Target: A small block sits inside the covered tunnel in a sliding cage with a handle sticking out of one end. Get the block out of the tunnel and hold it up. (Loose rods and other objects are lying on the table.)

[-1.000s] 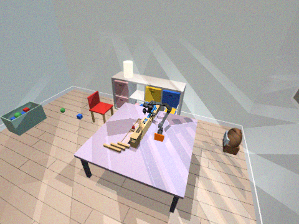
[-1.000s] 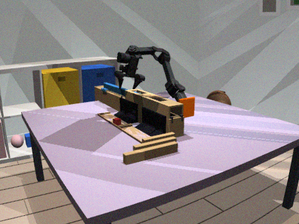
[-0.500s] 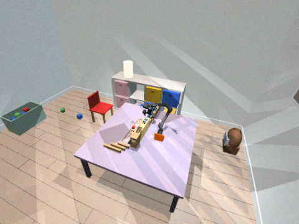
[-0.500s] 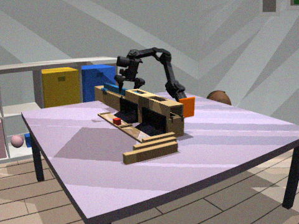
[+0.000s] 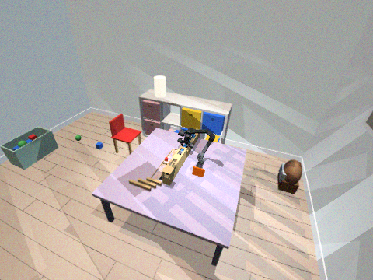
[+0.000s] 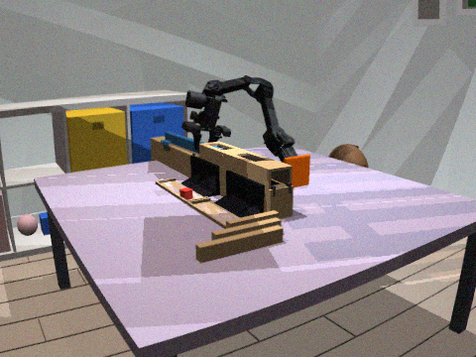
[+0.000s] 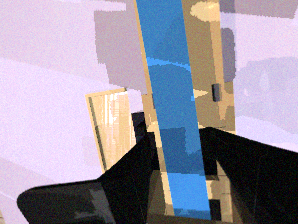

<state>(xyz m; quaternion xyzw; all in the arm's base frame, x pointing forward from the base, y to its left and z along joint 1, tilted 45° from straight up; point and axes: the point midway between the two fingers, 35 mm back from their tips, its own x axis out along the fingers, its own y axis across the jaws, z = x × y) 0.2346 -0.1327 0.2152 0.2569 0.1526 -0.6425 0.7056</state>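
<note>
Matte black jointed arm (image 5: 213,136) (image 6: 268,106) with a dark, blunt-fingered gripper (image 5: 186,143) (image 6: 208,135) (image 7: 177,137)

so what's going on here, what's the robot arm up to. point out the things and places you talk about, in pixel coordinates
The arm has its gripper (image 5: 186,144) (image 6: 205,141) (image 7: 177,132) down over a long blue bar (image 6: 179,141) (image 7: 175,100) at one end of a wooden box (image 5: 176,165) (image 6: 222,174), with a finger on either side. Whether it has a firm grip, I can't tell. A small red block (image 5: 166,159) (image 6: 185,193) sits outside, alongside the box, and isn't being held up.

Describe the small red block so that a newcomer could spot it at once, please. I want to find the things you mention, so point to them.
On the lilac table (image 5: 202,210) (image 6: 164,297), find the long wooden tunnel (image 5: 179,162) (image 6: 280,171). Beside it lies a shallow wooden tray (image 6: 214,211); the red block (image 5: 166,159) (image 6: 185,193) sits there, the only red thing on the table.
</note>
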